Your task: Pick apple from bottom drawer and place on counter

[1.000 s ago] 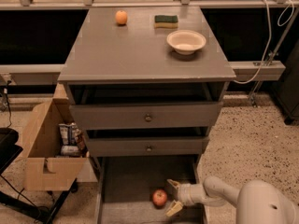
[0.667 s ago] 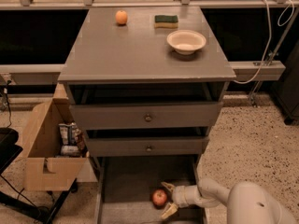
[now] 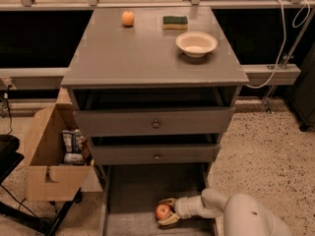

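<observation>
The red apple (image 3: 163, 212) with a yellowish patch lies on the floor of the pulled-out bottom drawer (image 3: 132, 191), near its front middle. My gripper (image 3: 166, 212) reaches in from the right on a white arm. Its yellowish fingers (image 3: 169, 201) stand one behind and one in front of the apple, around it. The counter (image 3: 138, 53) is the flat grey top of the cabinet, well above.
On the counter lie a small orange fruit (image 3: 128, 18), a green-and-yellow sponge (image 3: 175, 22) and a white bowl (image 3: 196, 44). Two shallower knobbed drawers (image 3: 155, 124) overhang the bottom drawer. An open cardboard box (image 3: 51, 156) with packets stands left of the cabinet.
My gripper has moved left across the drawer floor to the apple, and its fingers now stand on either side of the fruit.
</observation>
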